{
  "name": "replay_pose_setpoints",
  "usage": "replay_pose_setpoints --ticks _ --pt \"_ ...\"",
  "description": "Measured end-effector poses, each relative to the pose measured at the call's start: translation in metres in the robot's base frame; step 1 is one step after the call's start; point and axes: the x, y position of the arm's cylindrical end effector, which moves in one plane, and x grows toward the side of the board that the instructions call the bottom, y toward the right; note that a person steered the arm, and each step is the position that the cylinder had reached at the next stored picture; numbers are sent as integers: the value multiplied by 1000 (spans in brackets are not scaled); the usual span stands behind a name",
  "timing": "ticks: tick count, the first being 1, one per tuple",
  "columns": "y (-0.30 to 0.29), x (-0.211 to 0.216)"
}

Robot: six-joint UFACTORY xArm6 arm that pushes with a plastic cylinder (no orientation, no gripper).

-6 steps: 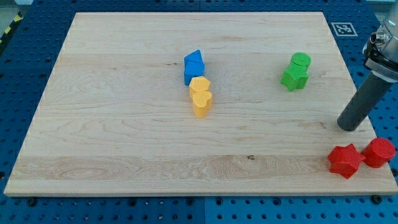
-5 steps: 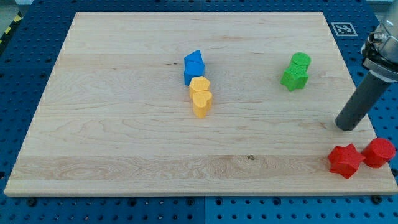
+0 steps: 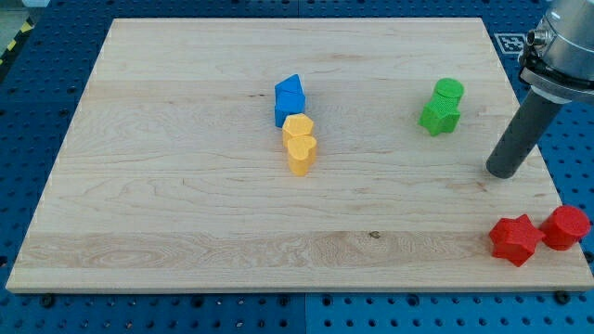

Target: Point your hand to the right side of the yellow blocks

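Observation:
Two yellow blocks sit touching near the board's middle: a yellow hexagon point(image 3: 297, 126) and, just below it, a yellow heart point(image 3: 301, 154). My tip point(image 3: 502, 173) rests on the board far to the right of them, near the right edge. It lies below and right of the green blocks and above the red blocks. It touches no block.
A blue block point(image 3: 290, 97) touches the yellow hexagon from above. A green cylinder point(image 3: 449, 91) and a green star point(image 3: 437, 116) sit together at the upper right. A red star point(image 3: 514, 239) and a red cylinder point(image 3: 565, 227) sit at the lower right corner of the wooden board point(image 3: 186, 204).
My tip has slid a little to the left and slightly up, away from the red blocks. No block has moved.

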Motion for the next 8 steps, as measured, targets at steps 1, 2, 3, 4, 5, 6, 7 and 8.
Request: replay_pose_setpoints --ticks 1,2,3,4,5,6,7,8 --pt "0 -11" --pt "-2 -14" --pt "-2 -28" --pt "-2 -39" --pt "-2 -43" --pt "-2 -35" --pt "-10 -25" --pt "-21 -24"
